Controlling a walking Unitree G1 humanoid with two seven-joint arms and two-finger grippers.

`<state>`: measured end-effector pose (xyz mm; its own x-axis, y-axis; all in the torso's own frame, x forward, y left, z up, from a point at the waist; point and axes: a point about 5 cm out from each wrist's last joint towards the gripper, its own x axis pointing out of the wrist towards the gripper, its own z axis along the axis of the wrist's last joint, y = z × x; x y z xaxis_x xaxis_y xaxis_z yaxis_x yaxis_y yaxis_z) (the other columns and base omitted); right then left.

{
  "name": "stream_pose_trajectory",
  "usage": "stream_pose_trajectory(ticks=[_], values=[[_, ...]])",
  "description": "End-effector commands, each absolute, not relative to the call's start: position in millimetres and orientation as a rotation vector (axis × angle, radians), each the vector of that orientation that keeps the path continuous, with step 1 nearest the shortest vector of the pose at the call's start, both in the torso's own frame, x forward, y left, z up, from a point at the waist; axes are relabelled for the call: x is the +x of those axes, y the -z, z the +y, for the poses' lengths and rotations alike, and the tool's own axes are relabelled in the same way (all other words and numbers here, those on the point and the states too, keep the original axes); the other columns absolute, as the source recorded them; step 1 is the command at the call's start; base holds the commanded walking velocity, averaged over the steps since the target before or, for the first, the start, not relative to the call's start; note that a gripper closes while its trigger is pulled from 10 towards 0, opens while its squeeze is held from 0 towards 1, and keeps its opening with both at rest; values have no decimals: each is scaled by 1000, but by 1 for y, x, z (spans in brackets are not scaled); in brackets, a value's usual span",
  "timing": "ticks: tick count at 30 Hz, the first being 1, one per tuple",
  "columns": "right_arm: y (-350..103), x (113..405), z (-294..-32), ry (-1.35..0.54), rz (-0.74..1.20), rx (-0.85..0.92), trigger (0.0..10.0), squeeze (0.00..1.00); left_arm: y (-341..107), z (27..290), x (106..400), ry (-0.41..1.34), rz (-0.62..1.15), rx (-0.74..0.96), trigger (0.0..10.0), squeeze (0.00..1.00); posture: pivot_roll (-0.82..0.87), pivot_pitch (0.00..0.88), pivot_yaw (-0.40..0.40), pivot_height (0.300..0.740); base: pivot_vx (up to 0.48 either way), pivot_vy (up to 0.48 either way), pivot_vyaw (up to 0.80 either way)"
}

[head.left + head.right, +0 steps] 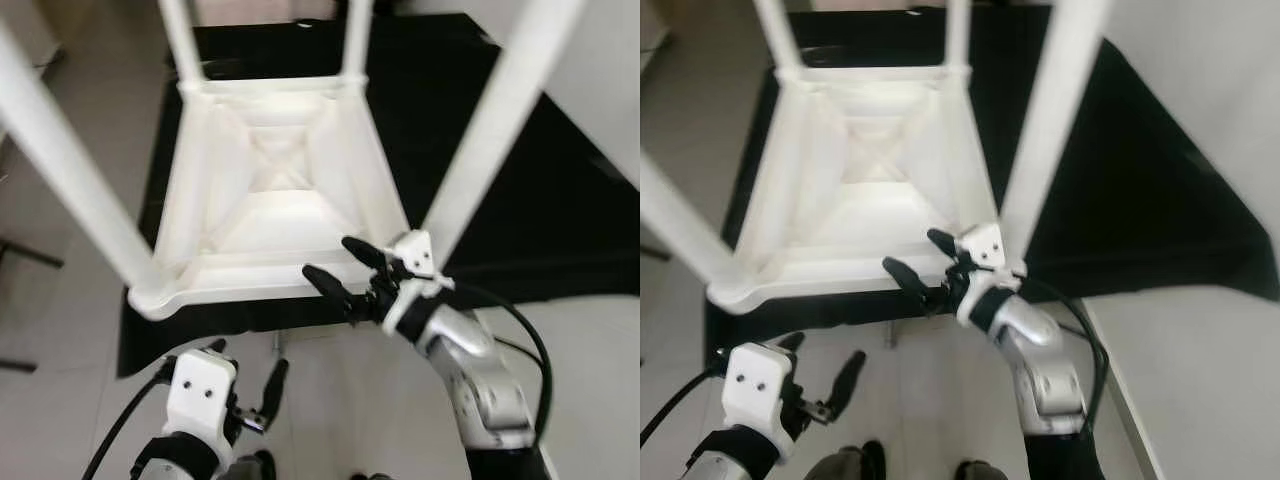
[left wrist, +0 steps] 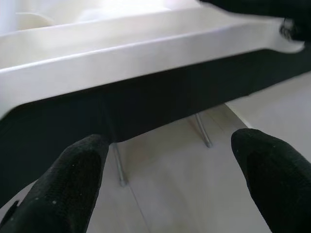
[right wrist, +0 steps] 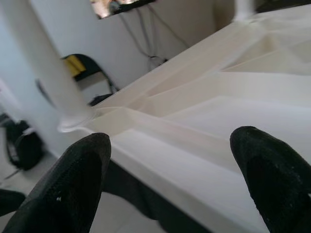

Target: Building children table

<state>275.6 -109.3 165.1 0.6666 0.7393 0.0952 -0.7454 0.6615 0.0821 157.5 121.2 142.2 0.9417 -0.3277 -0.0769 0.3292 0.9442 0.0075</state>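
- Left eye view: the white children's table (image 1: 275, 190) is lying upside down on a black table (image 1: 560, 200), with all four legs standing up from its corners. The right gripper (image 1: 345, 275) is reaching over the near rim beside the near right leg (image 1: 490, 130), its jaws spread and holding nothing. The left gripper (image 1: 250, 385) is hanging lower, above the floor (image 1: 340, 400) in front of the black table, jaws apart and empty.
- Right eye view: the same scene is showing; the right gripper's wrist is sitting just beside the base of the near right leg.
- Left wrist view: the two black fingers (image 2: 68, 194) are pointing at the near rim of the white table from below, with the black table's edge and thin metal legs (image 2: 201, 131) behind.
- Right wrist view: the open fingers (image 3: 272, 170) are framing the ribbed underside, a leg socket (image 3: 75, 121) further along the rim.
- Judgement: with the legs apparently fitted, the step seems to be checking or gripping the frame; next, both grippers probably need firm holds on the rim to turn it upright.
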Motion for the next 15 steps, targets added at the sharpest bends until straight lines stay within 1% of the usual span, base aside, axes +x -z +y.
stream_pose_trajectory(ticks=[1,3,4,10,11,12,13,14,15], values=[[-167,269,-110,-887,-56,130,10000,0,-140,120,156,362,77,15,10000,0,-52,149,4,740,0,0,800],[-168,263,-113,-938,-51,118,10000,0,-141,119,156,393,71,4,10000,0,-57,145,9,740,0,0,800],[-166,261,-115,-966,-35,82,10000,0,-142,118,156,406,70,2,10000,0,-61,144,12,740,0,0,800],[-161,262,-122,-973,3,18,10000,0,-140,118,158,426,74,-1,10000,0,-62,141,8,740,0,0,800],[-160,264,-123,-979,19,-20,10000,0,-140,118,159,430,73,-1,10000,0,-67,138,7,740,0,0,0],[-160,264,-123,-979,19,-20,10000,0,-140,118,159,430,73,-1,10000,0,-67,138,7,740,0,0,0],[-156,264,-126,-1012,56,-73,10000,0,-139,118,159,435,71,-1,10000,0,-69,137,6,740,0,0,0],[-156,264,-126,-1012,56,-73,10000,0,-139,118,159,435,71,-1,10000,0,-69,137,6,740,0,0,0],[-153,265,-129,-1033,80,-123,10000,0,-139,118,160,439,70,0,10000,0,-68,136,4,740,0,0,0]])
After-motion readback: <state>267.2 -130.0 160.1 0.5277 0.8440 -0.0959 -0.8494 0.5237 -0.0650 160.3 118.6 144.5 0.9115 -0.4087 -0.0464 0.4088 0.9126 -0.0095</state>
